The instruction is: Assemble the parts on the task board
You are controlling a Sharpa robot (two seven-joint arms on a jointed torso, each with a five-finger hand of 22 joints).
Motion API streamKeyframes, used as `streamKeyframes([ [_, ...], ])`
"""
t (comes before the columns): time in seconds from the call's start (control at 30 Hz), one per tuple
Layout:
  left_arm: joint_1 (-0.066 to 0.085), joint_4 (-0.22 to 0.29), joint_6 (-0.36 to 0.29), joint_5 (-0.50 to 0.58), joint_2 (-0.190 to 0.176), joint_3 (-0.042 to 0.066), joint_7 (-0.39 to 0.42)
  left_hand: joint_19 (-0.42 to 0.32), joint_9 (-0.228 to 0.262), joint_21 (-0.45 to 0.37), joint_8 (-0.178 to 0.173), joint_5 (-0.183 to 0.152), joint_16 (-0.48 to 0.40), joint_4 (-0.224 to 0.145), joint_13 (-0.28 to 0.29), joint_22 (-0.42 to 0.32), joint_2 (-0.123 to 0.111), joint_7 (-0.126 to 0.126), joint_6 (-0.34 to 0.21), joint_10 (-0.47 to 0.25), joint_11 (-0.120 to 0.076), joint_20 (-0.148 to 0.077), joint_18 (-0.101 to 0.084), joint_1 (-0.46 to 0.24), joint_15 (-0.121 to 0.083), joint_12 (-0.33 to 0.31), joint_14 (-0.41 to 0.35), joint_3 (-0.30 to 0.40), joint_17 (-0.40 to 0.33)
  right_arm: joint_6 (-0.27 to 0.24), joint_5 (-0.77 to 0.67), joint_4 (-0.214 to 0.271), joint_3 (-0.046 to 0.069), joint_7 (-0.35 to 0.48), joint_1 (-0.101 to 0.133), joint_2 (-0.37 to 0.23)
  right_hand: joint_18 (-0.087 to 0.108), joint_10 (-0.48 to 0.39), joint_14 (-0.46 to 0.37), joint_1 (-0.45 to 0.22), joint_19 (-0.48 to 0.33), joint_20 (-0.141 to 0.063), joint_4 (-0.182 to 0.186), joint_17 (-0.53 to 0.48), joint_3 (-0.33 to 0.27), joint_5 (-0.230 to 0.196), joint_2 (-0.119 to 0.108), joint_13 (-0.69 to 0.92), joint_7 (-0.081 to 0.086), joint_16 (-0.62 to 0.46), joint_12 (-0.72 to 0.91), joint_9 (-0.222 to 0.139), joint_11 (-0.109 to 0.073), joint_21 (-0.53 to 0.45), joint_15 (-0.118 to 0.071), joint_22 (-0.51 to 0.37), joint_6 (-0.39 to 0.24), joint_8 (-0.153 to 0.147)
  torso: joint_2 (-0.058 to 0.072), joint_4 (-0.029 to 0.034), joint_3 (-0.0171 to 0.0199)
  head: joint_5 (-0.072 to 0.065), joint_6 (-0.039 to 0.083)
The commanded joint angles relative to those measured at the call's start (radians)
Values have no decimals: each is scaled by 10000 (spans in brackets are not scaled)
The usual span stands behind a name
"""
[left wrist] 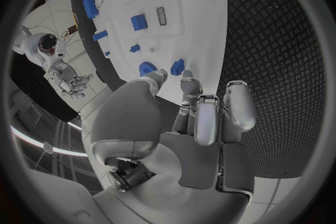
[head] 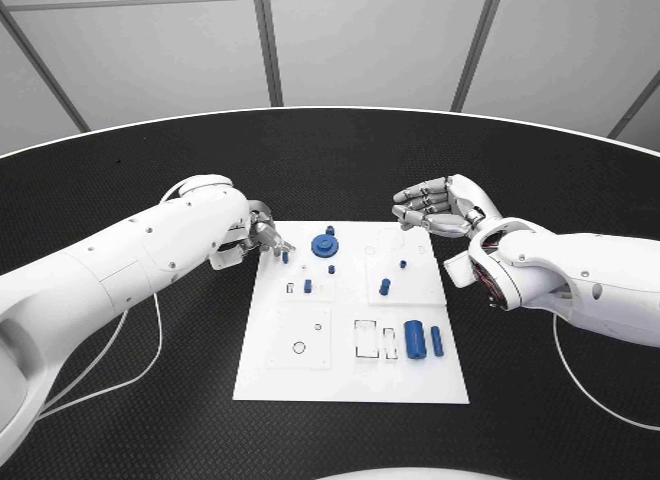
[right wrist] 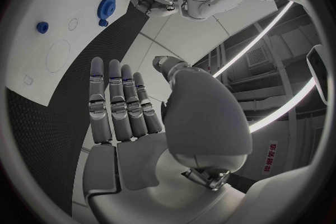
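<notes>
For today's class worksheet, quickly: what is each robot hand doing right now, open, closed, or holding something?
Left hand: open, fingers over the white task board's far left corner, holding nothing.
Right hand: open, fingers apart, empty.

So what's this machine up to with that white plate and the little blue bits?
A two-armed robot is fitting small blue parts into a white task board on a black table. Its left hand is at the board's far left corner, fingertips by a small blue part there; whether it grips it is unclear. The right hand hovers open beyond the far right corner, holding nothing. A blue gear and two blue cylinders sit on the board.
</notes>
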Motion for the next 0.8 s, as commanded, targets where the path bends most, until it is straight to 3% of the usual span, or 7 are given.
streamKeyframes([
  [0.03,-3,-6,19,40,8,0,5,78,-13,68,-28,-28,68,-19,-18,14,18,-19,80,52,-15,-21,-18,100,-89,31,783,54,1553,2,0,-1,0,-1,0,8,44,-53,-32,9,-56,13,-17,-13,25,50,51,2,57,-28,18,-11,-6,4,6,-8,9,-31,1,2,4,-23,-20],
  [0.43,-25,-82,95,293,39,-3,9,80,-65,71,-38,-21,68,-32,-28,30,154,-52,135,83,-46,-44,-19,510,-117,25,784,184,1553,-6,0,5,0,4,0,14,45,-45,-21,16,-45,11,-19,-13,30,59,64,3,55,-27,21,-10,-9,11,2,-35,17,-27,-15,17,6,-50,-44],
  [0.8,-35,-100,-16,372,55,-4,35,70,-115,64,-39,-21,66,-132,-62,39,393,-105,141,101,-99,-78,-19,1314,-166,-7,784,609,1549,-16,0,-7,0,16,0,28,46,-43,-18,17,-42,10,-18,-13,34,65,72,3,54,-26,21,-10,-10,12,1,-43,19,-27,-6,6,-3,-92,-52],
])
